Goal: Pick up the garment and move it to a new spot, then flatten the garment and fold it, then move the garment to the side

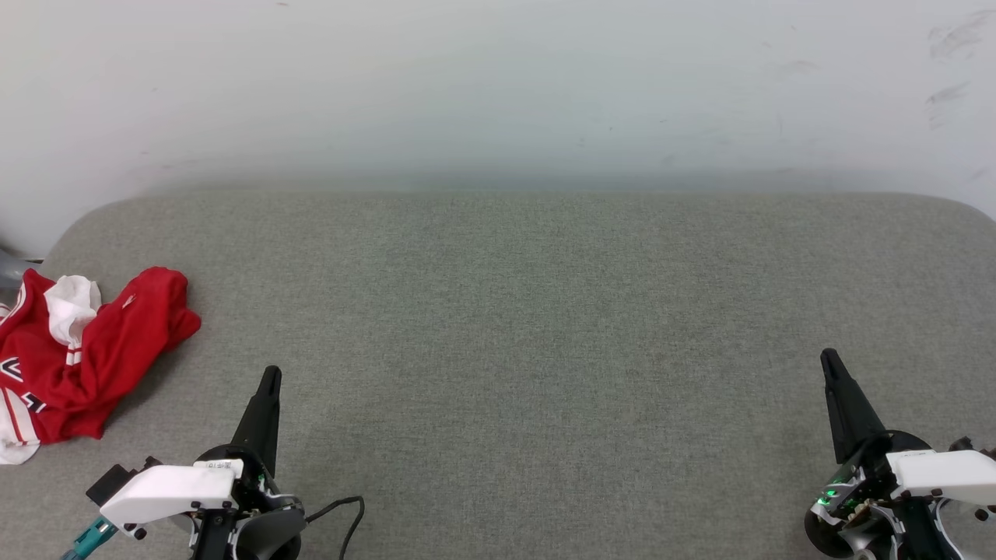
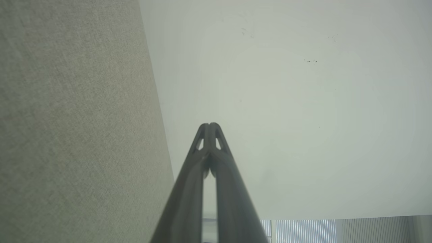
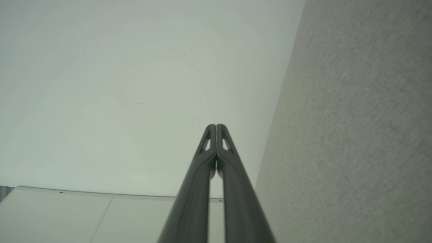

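Observation:
The garment [image 1: 85,354], a red jersey with a white sleeve and striped trim, lies crumpled at the far left edge of the grey padded surface [image 1: 529,311] in the head view, partly cut off by the frame. My left gripper [image 1: 271,375] is at the lower left, to the right of the garment and apart from it, its fingers pressed together with nothing between them. My right gripper [image 1: 829,358] is at the lower right, far from the garment, also shut and empty. In the wrist views, the left gripper [image 2: 209,125] and the right gripper [image 3: 216,126] each point at the pale wall with tips touching.
A pale wall [image 1: 498,85] rises right behind the grey surface. The surface has rounded back corners. A black cable [image 1: 342,513] loops beside my left wrist.

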{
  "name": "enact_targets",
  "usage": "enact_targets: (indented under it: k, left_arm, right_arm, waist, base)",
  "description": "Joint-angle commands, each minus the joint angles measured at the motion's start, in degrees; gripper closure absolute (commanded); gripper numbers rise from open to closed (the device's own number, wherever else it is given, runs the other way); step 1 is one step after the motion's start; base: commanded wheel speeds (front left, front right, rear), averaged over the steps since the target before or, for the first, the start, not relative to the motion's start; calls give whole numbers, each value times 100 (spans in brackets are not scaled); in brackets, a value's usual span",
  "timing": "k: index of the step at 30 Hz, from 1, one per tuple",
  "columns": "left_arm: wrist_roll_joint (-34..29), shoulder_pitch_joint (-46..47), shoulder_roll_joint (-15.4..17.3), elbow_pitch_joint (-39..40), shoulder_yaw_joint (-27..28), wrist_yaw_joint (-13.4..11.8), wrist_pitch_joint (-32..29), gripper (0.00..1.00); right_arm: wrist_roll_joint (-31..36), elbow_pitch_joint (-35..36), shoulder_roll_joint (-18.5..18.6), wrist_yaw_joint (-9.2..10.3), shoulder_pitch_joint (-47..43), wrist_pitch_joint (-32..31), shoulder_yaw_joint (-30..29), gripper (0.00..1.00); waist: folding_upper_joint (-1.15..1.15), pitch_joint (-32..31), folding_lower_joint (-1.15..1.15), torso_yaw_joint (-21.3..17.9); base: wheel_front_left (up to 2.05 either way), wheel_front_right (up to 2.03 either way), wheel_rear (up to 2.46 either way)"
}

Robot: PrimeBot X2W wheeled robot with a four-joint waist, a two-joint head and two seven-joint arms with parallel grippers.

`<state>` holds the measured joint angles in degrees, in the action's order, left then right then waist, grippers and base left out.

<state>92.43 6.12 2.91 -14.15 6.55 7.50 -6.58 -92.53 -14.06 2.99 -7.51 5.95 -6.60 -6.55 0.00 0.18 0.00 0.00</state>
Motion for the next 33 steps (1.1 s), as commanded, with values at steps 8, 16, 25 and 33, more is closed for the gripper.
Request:
enact_targets:
  k: [8,16,25,33]
  left_arm:
    - [-8,33,-8,8,14,15,-13,100]
    - [-8,33,-8,9,13,15,-12,100]
    - [-52,-154,-17,-106,-55,-2,108,0]
    - [-362,-164,-15,5,14,-2,336,0]
  right_arm:
    - [34,-4,-18,4,64,-12,-4,100]
    - [34,-4,-18,4,64,-12,-4,100]
    - [80,-159,-4,1,-168,105,27,0]
    - [662,-60,-4,1,-182,334,-42,0]
  waist:
    - [0,0,0,0]
    - [0,0,0,0]
    - [0,4,0,1]
    - [0,13,0,6]
  base:
    - [0,0,0]
    - [0,0,0]
    - [0,0,0]
    - [0,0,0]
